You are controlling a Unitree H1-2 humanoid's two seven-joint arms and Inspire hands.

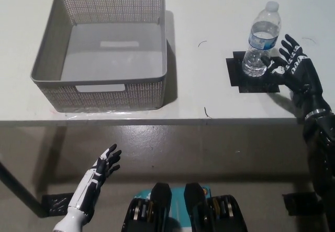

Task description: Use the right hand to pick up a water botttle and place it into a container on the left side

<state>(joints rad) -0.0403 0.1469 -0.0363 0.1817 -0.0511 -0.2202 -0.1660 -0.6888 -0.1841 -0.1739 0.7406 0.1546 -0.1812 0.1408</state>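
I see the water bottle (260,39) standing upright in the upper right of the frame, on a black square patch (254,75) taped to the white worktop (209,17). It has a white cap, a clear body and a pale blue label around its middle. My right hand (294,69) is just to the right of the bottle, low against the worktop at the patch's right edge, with its fingers (287,45) spread wide and holding nothing. One finger reaches toward the bottle's base; I cannot tell whether it touches. The black arm runs down from that hand along the right edge of the frame.

The container (153,88) is a grey perforated basket with slot handles, sitting in the upper left of the frame, well apart from the bottle. I see nothing inside it.

My left hand (106,160) rests in the lower left of the frame, below the worktop's front edge and over the floor, fingers apart and holding nothing. A few short dark marks lie on the worktop between basket and patch.
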